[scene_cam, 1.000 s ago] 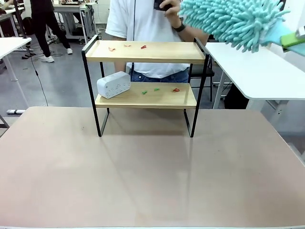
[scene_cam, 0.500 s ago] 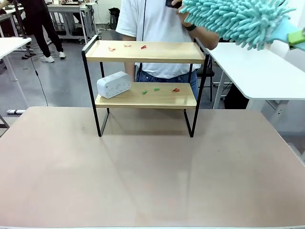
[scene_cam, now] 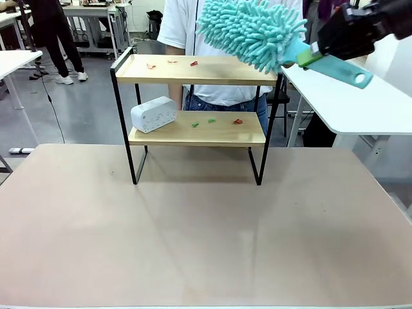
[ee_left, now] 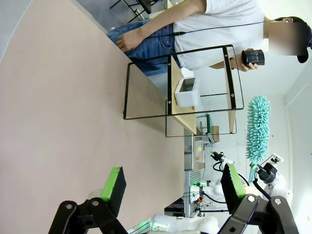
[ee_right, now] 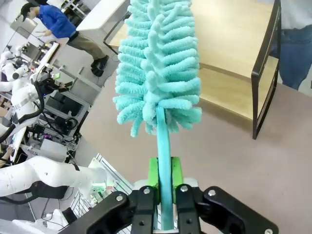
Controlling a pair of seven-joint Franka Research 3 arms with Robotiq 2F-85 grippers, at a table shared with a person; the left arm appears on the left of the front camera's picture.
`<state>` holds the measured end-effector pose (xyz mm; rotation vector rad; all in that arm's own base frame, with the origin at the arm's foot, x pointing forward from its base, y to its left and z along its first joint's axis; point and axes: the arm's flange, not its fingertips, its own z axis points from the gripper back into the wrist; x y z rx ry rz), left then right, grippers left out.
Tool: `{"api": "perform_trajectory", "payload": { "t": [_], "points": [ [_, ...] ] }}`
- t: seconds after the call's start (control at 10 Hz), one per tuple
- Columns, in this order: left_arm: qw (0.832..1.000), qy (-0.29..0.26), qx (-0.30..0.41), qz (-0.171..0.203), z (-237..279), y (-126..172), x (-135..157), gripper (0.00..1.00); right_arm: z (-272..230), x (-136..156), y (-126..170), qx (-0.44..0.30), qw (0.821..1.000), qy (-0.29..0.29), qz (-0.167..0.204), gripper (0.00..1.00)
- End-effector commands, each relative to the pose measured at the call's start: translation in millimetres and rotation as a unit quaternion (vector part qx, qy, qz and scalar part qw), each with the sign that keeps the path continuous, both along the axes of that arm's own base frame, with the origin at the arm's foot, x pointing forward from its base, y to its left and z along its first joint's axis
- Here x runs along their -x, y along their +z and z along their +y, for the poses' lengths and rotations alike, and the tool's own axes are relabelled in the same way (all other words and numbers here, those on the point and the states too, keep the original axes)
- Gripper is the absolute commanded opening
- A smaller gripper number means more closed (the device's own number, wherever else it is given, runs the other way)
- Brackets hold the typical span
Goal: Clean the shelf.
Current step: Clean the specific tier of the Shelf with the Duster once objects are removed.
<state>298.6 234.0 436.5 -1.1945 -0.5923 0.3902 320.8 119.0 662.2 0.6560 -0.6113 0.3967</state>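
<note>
Shelf (scene_cam: 193,77) stands upright at 12 o'clock on the beige table (scene_cam: 206,232), near its far edge. Its long axis runs from 9 o'clock to 3 o'clock, and its open front faces the robot. Both wooden boards lie level in the black frame. Three small red and orange scraps (scene_cam: 172,62) lie on the top board. Green and red scraps (scene_cam: 211,121) lie on the lower one, with a white box (scene_cam: 153,114) at its 9 o'clock end. A person in a white shirt (scene_cam: 180,26) stands just behind the shelf.

The right gripper (scene_cam: 312,55) is clamped on the handle of a turquoise duster (scene_cam: 251,32) at 1 o'clock in the front view. The fluffy head points toward 10 o'clock and the handle's tail toward 4 o'clock. The head hangs over the 3 o'clock end of the top board; whether it touches the wood I cannot tell. In the right wrist view the green pads of that gripper (ee_right: 165,175) squeeze the thin handle. The duster (ee_right: 158,73) rises straight toward 12 o'clock, and the shelf (ee_right: 234,44) lies beyond it at 1 o'clock.

The left gripper (ee_left: 174,183) has its fingers spread wide with nothing between them. In its rolled view the shelf (ee_left: 187,119) is at 12 o'clock, well apart from it.
</note>
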Motion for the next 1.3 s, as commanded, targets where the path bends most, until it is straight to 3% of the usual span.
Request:
{"api": "perform_trajectory", "payload": {
  "t": [0.0, 0.3, 1.2],
  "points": [
    [1.000, -0.005, 0.000, -0.006, 0, 3, 2, 1.00, 47, -53, -5, 0.083, 0.992, -0.089, -0.029, 0.12],
    [1.000, -0.005, 0.000, -0.006, 0, 3, 2, 1.00, 55, -69, -18, 0.109, 0.988, -0.097, -0.044, 0.12],
    [1.000, -0.005, 0.000, -0.006, 0, 3, 2, 1.00, 93, -100, -27, 0.147, 0.985, -0.088, -0.029, 0.12]
  ]
}}
